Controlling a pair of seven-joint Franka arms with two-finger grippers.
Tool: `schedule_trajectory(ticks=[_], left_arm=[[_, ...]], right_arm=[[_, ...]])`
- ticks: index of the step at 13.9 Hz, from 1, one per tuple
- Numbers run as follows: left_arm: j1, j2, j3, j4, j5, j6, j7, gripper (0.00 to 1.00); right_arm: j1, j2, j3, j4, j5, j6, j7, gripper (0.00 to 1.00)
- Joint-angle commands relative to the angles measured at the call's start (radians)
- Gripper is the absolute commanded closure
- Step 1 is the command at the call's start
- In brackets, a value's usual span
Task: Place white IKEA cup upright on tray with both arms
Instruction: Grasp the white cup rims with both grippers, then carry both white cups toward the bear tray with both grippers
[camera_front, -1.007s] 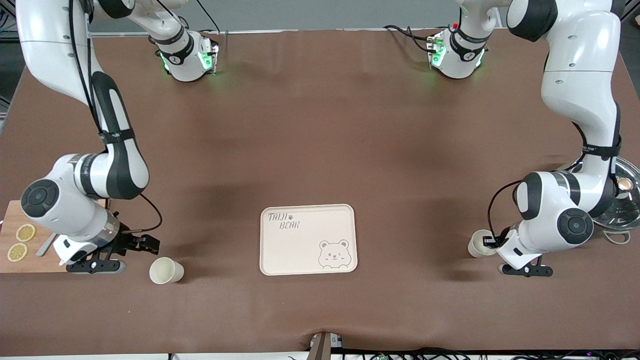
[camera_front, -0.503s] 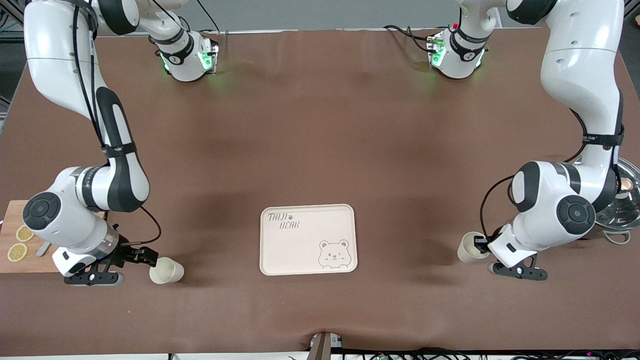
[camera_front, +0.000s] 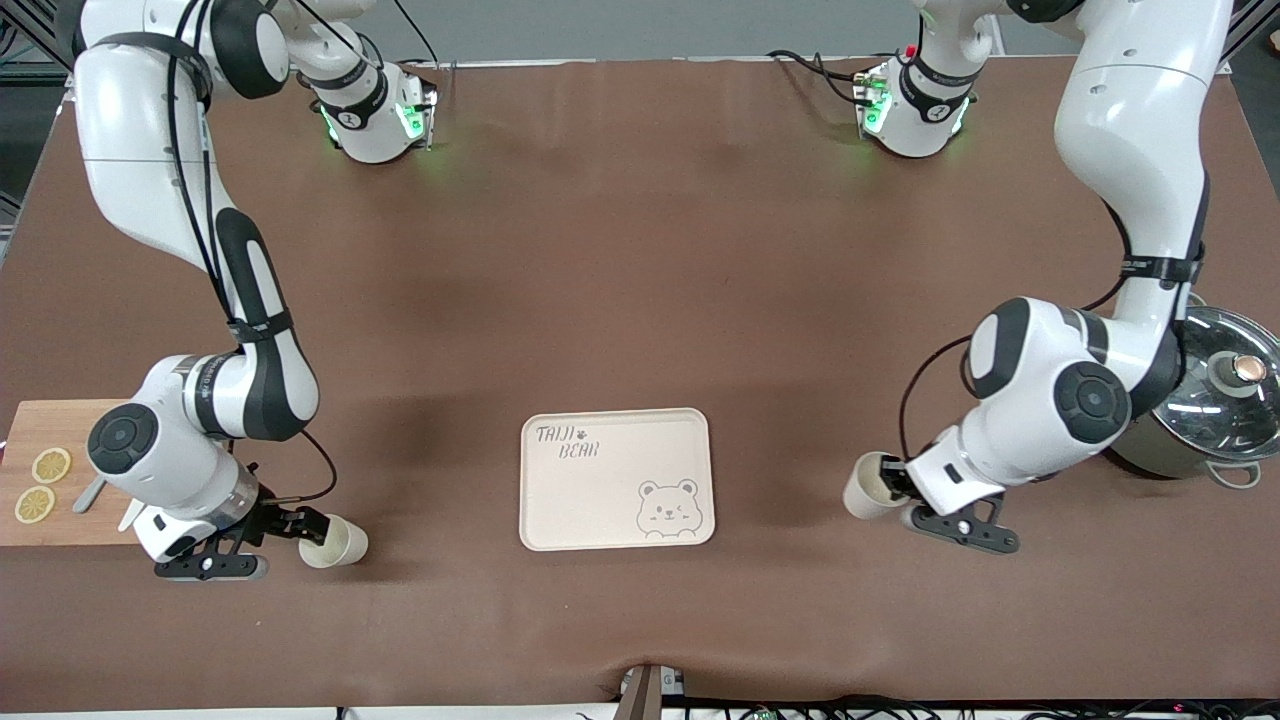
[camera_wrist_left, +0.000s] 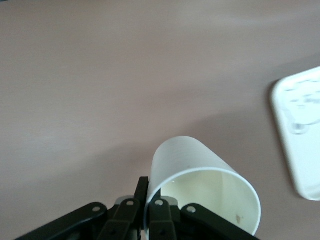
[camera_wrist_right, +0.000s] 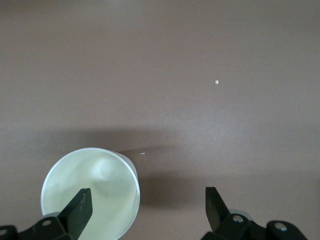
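Note:
The cream-white tray (camera_front: 600, 495) with the bear drawing lies empty at mid-table and shows at the edge of the left wrist view (camera_wrist_left: 305, 150). My left gripper (camera_front: 888, 484) (camera_wrist_left: 148, 189) is shut on the rim of a white cup (camera_front: 866, 487) (camera_wrist_left: 200, 175), one finger inside and one outside. It holds the cup tilted over the table between the tray and the pot. A second white cup (camera_front: 335, 541) (camera_wrist_right: 92, 192) lies on its side toward the right arm's end, mouth facing my right gripper (camera_front: 308, 527) (camera_wrist_right: 146, 196). That gripper is open, with one finger at the cup's mouth and the other beside it.
A wooden cutting board (camera_front: 40, 425) with lemon slices lies at the right arm's end, next to the right gripper. A steel pot with a glass lid (camera_front: 1215, 395) stands at the left arm's end, under the left arm's wrist.
My left gripper has carried its cup from near the pot toward the tray. My right gripper has moved up to the lying cup, and one finger now reaches its mouth.

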Motion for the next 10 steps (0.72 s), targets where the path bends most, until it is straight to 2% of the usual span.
schedule_trajectory(ticks=[1, 7, 9, 10], left_arm=[[-0.046, -0.004, -0.04, 0.015, 0.011, -0.013, -0.096, 1.0], [-0.221, 0.031, -0.029, 0.071, 0.013, 0.005, -0.329, 1.0], [-0.264, 0.062, -0.028, 0.073, 0.014, 0.056, -0.375, 1.0], [-0.277, 0.082, -0.026, 0.073, 0.016, 0.079, -0.377, 1.0]], right_arm=[[-0.002, 0.026, 0.004, 0.032, 0.017, -0.002, -0.003, 0.0], [0.007, 0.062, 0.007, 0.029, 0.031, 0.059, 0.003, 0.0], [0.007, 0.062, 0.007, 0.029, 0.031, 0.059, 0.0, 0.0], [0.007, 0.062, 0.007, 0.029, 0.031, 0.059, 0.0, 0.15]])
